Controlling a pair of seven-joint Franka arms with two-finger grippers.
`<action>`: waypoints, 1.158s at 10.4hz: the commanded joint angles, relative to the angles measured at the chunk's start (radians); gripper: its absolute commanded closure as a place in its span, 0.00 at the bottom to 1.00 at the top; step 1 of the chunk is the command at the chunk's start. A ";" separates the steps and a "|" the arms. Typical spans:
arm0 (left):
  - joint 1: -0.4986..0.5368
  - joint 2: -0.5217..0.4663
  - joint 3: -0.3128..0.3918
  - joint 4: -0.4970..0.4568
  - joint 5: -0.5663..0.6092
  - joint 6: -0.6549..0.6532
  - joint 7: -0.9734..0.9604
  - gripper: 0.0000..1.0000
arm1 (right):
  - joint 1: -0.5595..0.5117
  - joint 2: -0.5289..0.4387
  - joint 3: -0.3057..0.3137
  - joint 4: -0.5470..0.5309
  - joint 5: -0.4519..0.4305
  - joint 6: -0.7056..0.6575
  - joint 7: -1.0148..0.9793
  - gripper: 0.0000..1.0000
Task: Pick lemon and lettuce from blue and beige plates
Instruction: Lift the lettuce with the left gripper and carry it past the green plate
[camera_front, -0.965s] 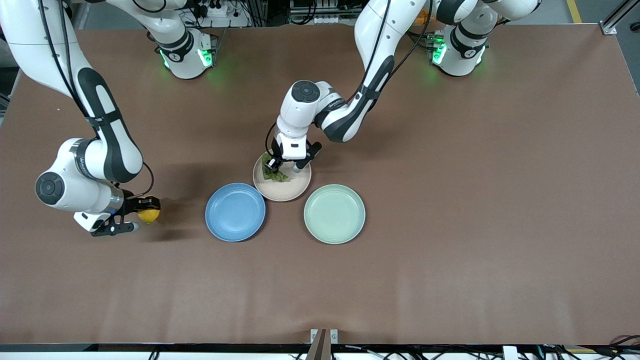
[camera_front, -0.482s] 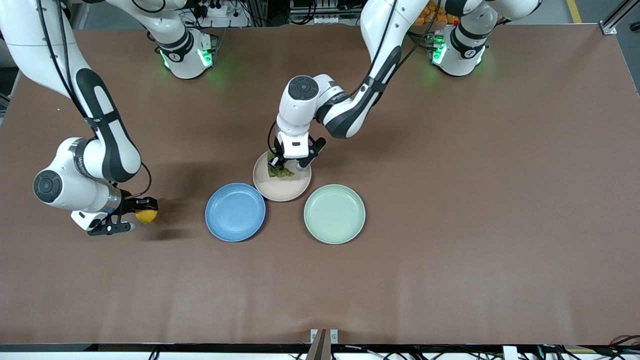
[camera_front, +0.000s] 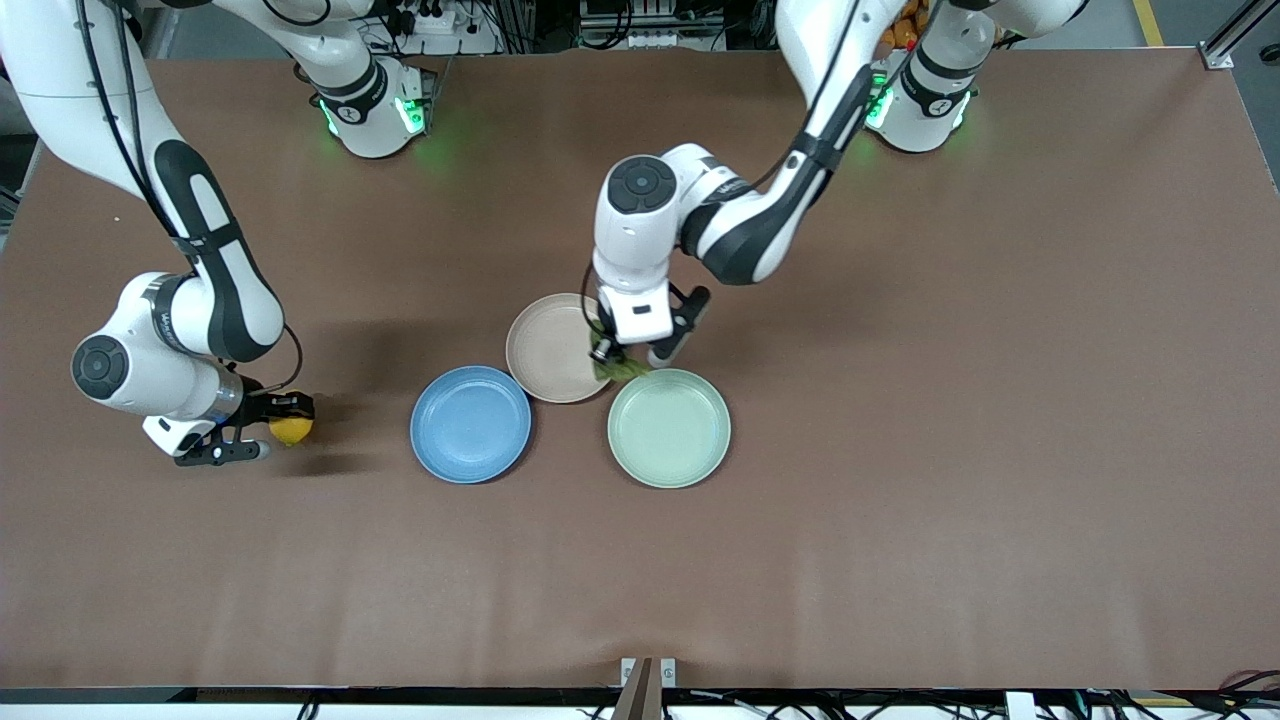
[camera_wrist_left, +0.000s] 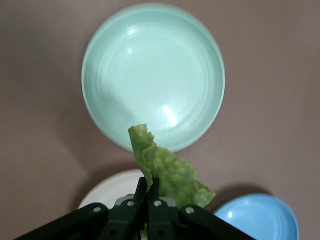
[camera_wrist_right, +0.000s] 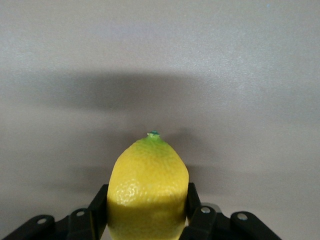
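Observation:
My left gripper (camera_front: 622, 357) is shut on the lettuce (camera_front: 620, 369), a wrinkled green leaf (camera_wrist_left: 167, 170) hanging over the gap between the beige plate (camera_front: 548, 350) and the mint-green plate (camera_front: 669, 428). The beige plate is bare. The blue plate (camera_front: 470, 424) lies beside it, nearer the front camera, also bare. Toward the right arm's end of the table, my right gripper (camera_front: 275, 432) is shut on the yellow lemon (camera_front: 290, 430), low over bare tabletop. In the right wrist view the lemon (camera_wrist_right: 148, 187) fills the space between the fingers, its pointed end out.
The mint-green plate (camera_wrist_left: 153, 75) lies directly under the left gripper's view, with the beige plate's rim (camera_wrist_left: 107, 187) and the blue plate (camera_wrist_left: 260, 217) at its edge. Brown tabletop (camera_front: 900, 400) stretches toward the left arm's end.
The left gripper lifted the lettuce off the beige plate and carried it toward the mint-green plate. The right gripper, holding the lemon, has barely moved.

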 joint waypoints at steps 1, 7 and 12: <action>0.054 -0.046 -0.004 -0.023 0.036 -0.055 0.067 1.00 | -0.004 0.016 0.006 -0.006 -0.020 0.018 0.051 0.80; 0.261 -0.112 -0.007 -0.029 0.036 -0.178 0.246 1.00 | 0.010 0.021 0.008 -0.007 -0.069 0.019 0.184 0.80; 0.398 -0.141 -0.013 -0.031 0.025 -0.273 0.516 1.00 | 0.002 0.027 0.008 -0.001 -0.070 0.019 0.197 0.22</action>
